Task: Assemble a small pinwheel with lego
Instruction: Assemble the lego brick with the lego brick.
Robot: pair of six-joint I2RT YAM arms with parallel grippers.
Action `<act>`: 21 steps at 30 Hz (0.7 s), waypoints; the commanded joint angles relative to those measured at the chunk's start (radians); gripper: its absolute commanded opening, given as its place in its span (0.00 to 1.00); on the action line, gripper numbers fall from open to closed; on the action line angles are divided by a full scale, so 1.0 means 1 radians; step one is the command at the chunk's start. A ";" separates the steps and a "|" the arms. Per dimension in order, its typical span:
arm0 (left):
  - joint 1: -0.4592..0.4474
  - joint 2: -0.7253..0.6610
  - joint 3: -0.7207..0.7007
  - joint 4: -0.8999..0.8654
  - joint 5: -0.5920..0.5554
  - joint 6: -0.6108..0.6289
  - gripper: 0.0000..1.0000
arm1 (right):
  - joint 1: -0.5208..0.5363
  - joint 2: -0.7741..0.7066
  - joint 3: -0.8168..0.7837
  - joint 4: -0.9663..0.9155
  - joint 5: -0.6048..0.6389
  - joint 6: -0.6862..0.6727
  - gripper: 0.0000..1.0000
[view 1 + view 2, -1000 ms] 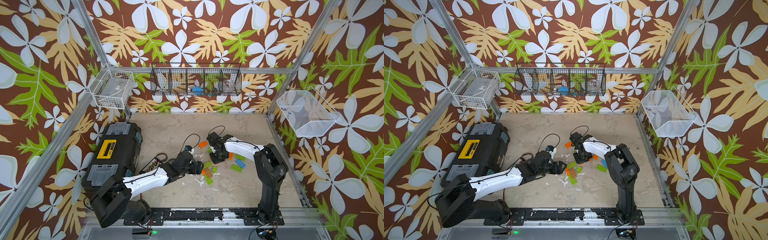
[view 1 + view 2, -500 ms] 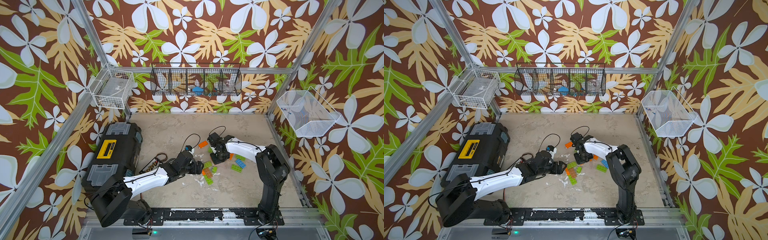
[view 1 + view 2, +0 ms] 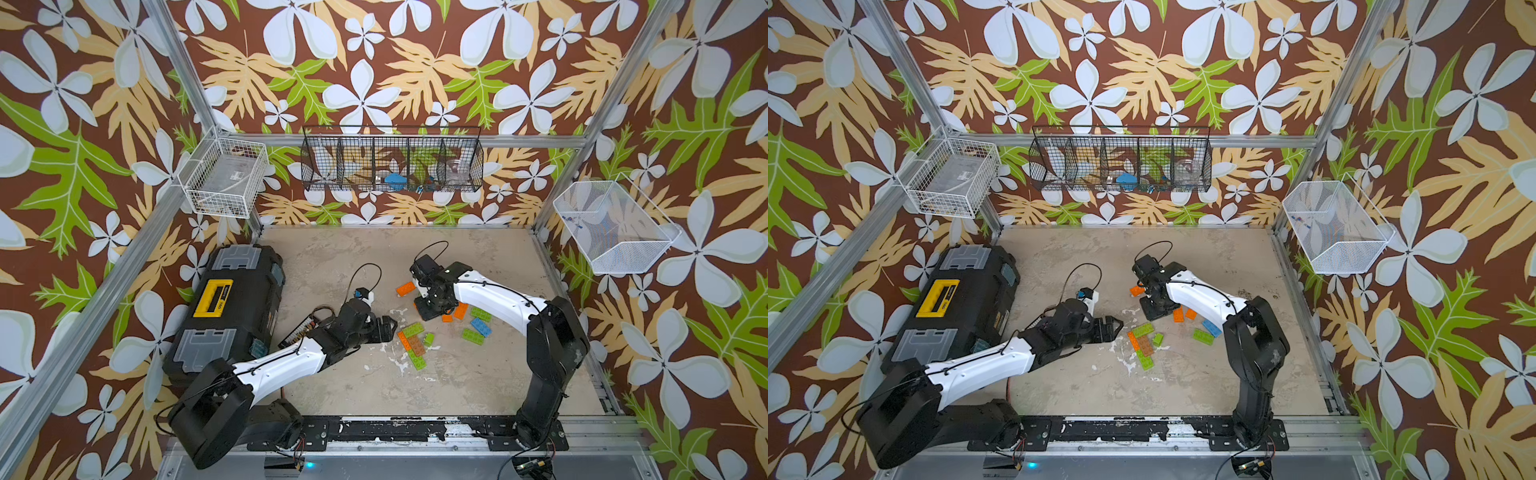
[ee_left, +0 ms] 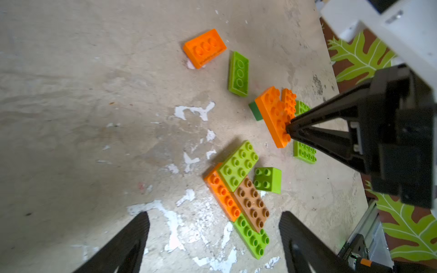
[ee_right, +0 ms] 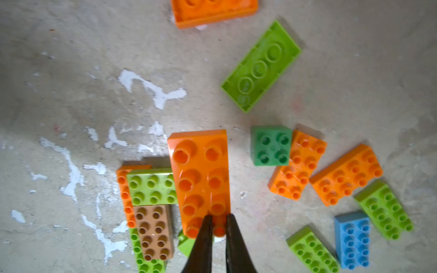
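The right pincer [image 5: 216,221] pinches one end of a long orange lego brick [image 5: 201,170], raised off the desk [image 3: 353,249]. The left pincer [image 4: 212,215] gapes wide over the joined bricks [image 4: 238,165]. The black wire basket [image 3: 328,166] holds a blue item [image 3: 394,179].

There's smooth, glossy plastic shining on the orange brick [image 5: 201,179] and the brown brick [image 5: 153,231], the table surface [image 4: 71,94] looks matt, rough and flaking white, the toolbox [image 3: 232,307] dull black plastic, the wire basket [image 3: 392,158] dark metal mesh.

Bright, even overhead light casts faint soft shadows beside the lego [image 4: 238,165] (right wrist view slightly blurred).
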 commanded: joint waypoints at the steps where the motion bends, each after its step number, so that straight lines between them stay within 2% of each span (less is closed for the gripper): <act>1: 0.048 -0.064 -0.052 0.022 0.036 -0.032 0.89 | 0.047 0.035 0.045 -0.034 -0.026 0.012 0.13; 6: 0.130 -0.177 -0.156 0.025 0.072 -0.061 0.89 | 0.121 0.098 0.098 -0.042 -0.035 0.029 0.13; 9: 0.148 -0.218 -0.189 0.027 0.082 -0.069 0.89 | 0.142 0.120 0.107 -0.040 -0.044 0.038 0.13; 21: 0.150 -0.210 -0.196 0.037 0.091 -0.067 0.88 | 0.162 0.151 0.081 -0.017 -0.097 0.053 0.13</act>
